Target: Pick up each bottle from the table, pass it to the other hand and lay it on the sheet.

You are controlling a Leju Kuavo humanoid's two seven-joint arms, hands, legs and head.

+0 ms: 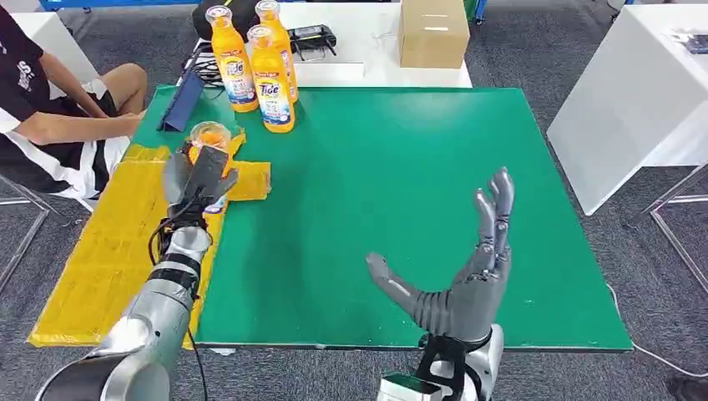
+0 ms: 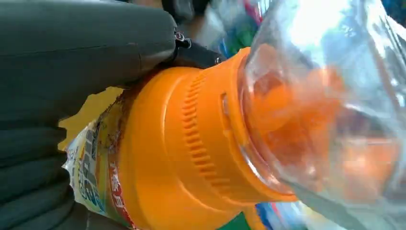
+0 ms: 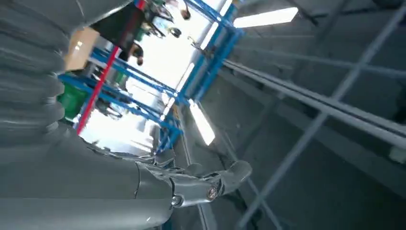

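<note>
Green table top point(image 1: 417, 209) across the middle of the head view, near edge low in the frame. Yellow sheet point(image 1: 108, 251) along its left side, running from mid left down to the lower left, one arm of it reaching right onto the green. Grey carpet floor point(image 1: 534, 58) all around. At the upper left, a seated person point(image 1: 50, 117) in dark and white clothes, forearm resting toward the table corner. A blue flat object point(image 1: 182, 102) leaning at that corner. Beyond the far edge, a white table point(image 1: 367, 50) with a cardboard box point(image 1: 432, 32) and dark gear on it. Another white table point(image 1: 634, 100) at the upper right.

Three orange bottles point(image 1: 265, 67) upright together at the upper left of the green, clear caps on top. A fourth bottle point(image 1: 209, 150) upright over the yellow sheet just below them, gripped around its shoulder by the left hand point(image 1: 199, 182). In the left wrist view, that bottle point(image 2: 191, 158) close up, orange shoulder and clear cap, grey thumb pressed along it.

Right hand point(image 1: 463, 276) low at centre right, raised over the near table edge, palm open, fingers spread and upright, holding nothing. In the right wrist view, the right hand point(image 3: 86, 182) against a grey ceiling with strip lights and blue racking point(image 3: 201, 57).
</note>
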